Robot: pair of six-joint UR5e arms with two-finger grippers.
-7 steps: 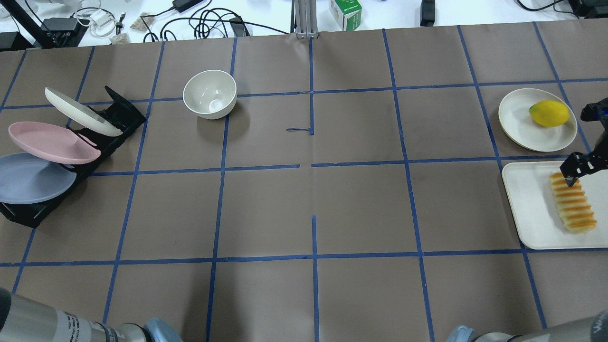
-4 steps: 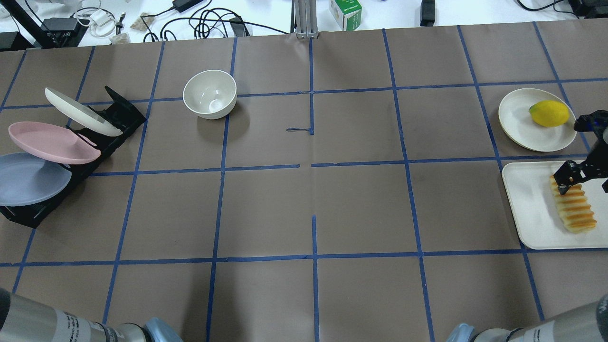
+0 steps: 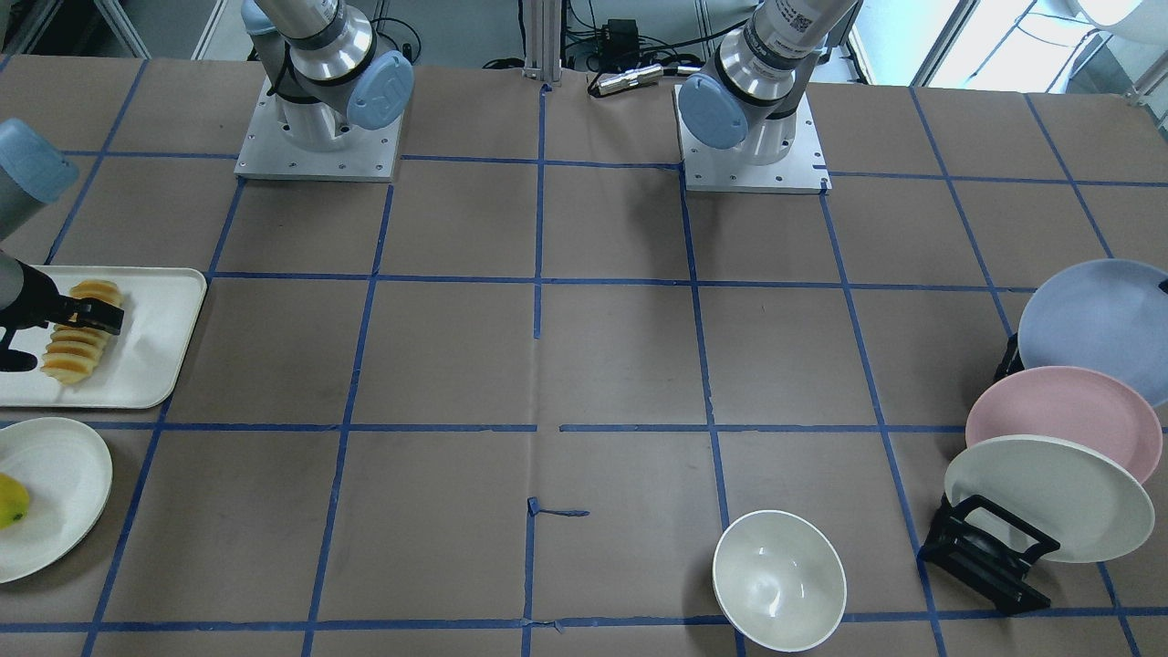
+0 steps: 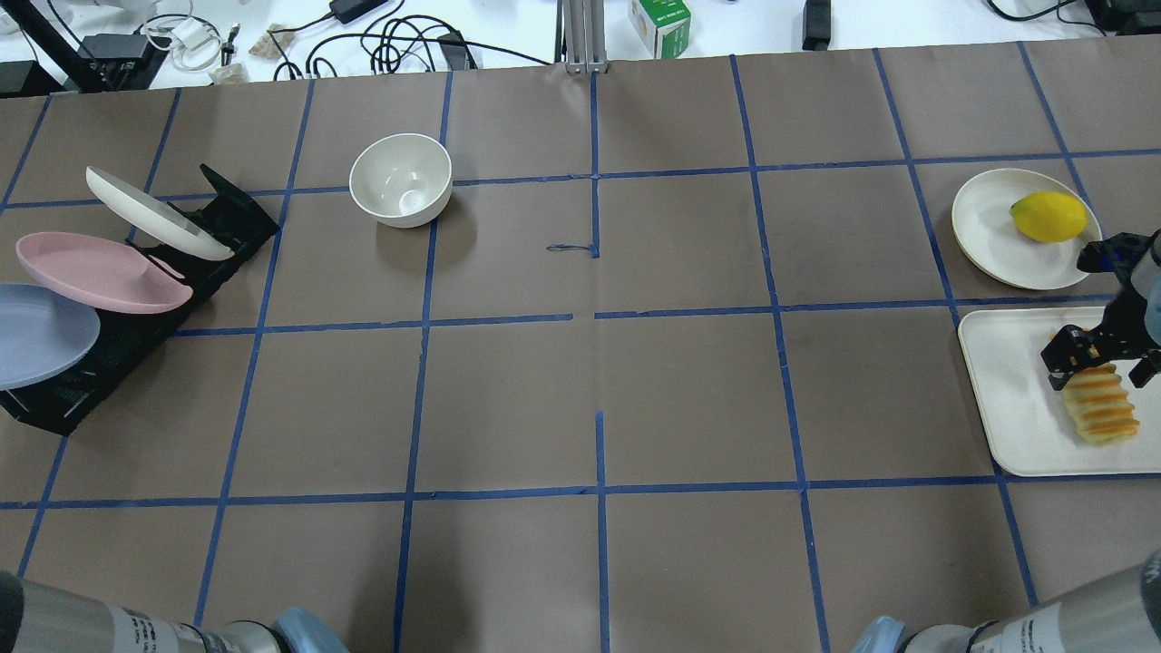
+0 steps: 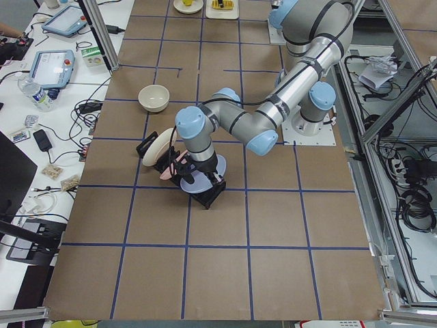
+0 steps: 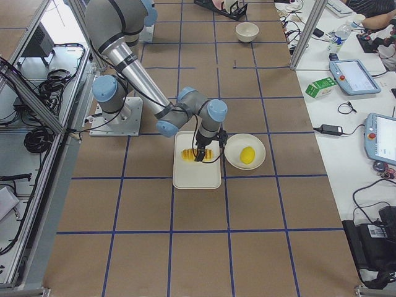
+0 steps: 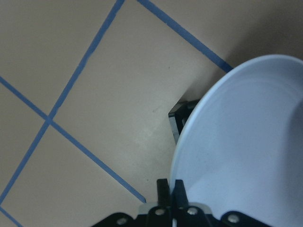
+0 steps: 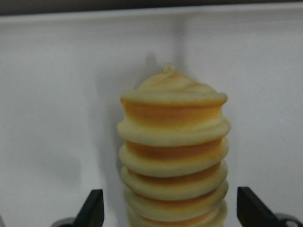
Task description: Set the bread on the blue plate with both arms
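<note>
Blue plate [image 4: 41, 331] shifted, left jaws pinching it, right jaws spread astride ridged bread [image 4: 1102, 413]

The table [image 4: 689, 390] is covered in matt brown paper, faintly creased, with strips of blue tape [image 4: 600, 453] stuck on it. The blue plate [image 7: 246, 142] looks smooth and matt, as do the pink plate [image 3: 1058, 415] and the white tray [image 4: 1007, 399]. The bowl [image 4: 400, 180] is glossy, with bright highlights inside. The bread [image 8: 173, 151] has a ridged, faintly shiny skin. The left arm [image 5: 300, 78] is brushed silver metal with smooth light-blue caps. The rack [image 4: 136, 340] is matt black.
</note>
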